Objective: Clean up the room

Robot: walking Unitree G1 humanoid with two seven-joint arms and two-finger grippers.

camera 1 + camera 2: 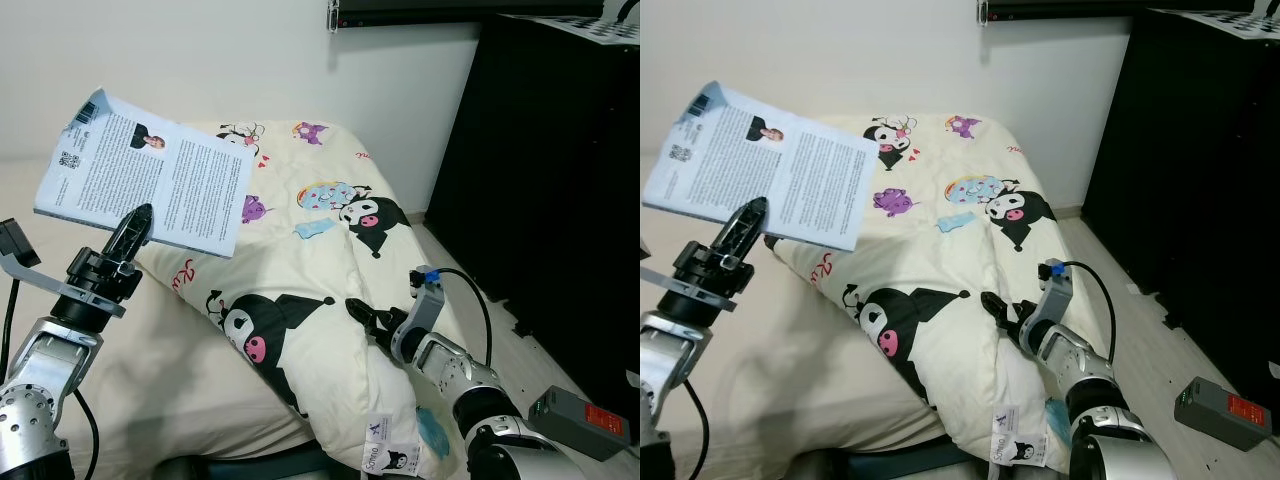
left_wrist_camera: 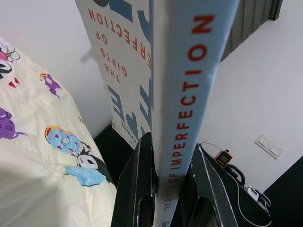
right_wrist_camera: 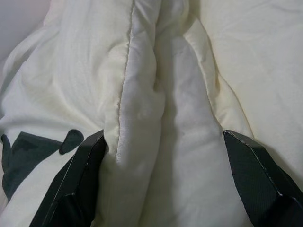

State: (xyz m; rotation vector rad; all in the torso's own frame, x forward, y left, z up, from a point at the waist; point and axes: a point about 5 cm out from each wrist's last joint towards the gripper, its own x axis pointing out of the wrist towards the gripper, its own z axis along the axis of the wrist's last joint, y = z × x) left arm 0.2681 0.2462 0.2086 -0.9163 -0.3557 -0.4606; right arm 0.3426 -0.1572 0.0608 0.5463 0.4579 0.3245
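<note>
Book [image 1: 150, 175]: pale blue paperback, held in the air above the near side of the bed, back cover toward the head camera.
Long axis: runs out and away from the jaws, spine edge nearest them, in the left wrist view.
Spine text: red capitals, "OF IMPERFECTION"; front cover reads "THE GIFTS OF IMPERFECTION".
Back cover: dense black print, a small portrait photo, barcode and QR code at the outer corner; the print is too small to read.
Left gripper [image 1: 135, 228]: jaws narrow, clamped on the book's spine edge.
Right gripper [image 1: 367, 318]: jaws spread wide, a raised fold of comforter [image 3: 156, 118] between them.
Comforter: cream, cartoon character prints, small label at the near hem.
Bed [image 1: 150, 380]: cream sheet under the comforter.
</note>
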